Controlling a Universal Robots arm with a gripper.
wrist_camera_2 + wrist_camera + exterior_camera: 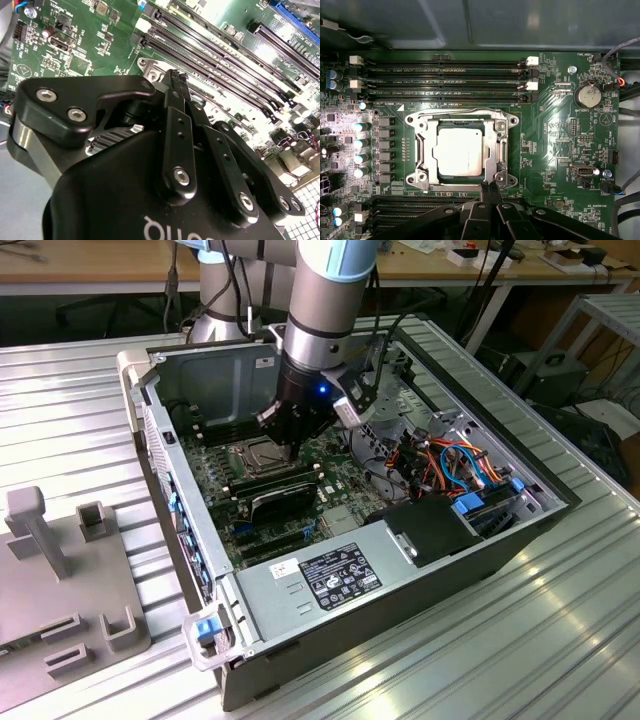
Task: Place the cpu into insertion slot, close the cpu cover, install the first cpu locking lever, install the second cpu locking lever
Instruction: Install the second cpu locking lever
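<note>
Your gripper (489, 192) is clenched: in both wrist views the two black fingertips (175, 80) press together, and nothing shows between them. They sit at the nearest edge of the insertion slot (417, 177). You cannot tell whether they touch its metal frame.

Just beyond the tips, the cpu cover (492, 150) lies flat over the socket. Through its square window you see the cpu (459, 151), seated level with its silver-grey top facing up. A thin wire lever (465, 109) runs along the side of the frame farthest from the gripper; you cannot tell whether it is latched.

Past that lever lie the long black memory slots (445, 80), side by side. A round coin battery (589, 95) sits off to one side of them on the green motherboard (545, 150).

In the exterior view, the arm reaches down into the open computer case (480, 540) with the gripper (283, 437) right at the socket. The case rests on a ribbed metal table (560, 640).
</note>
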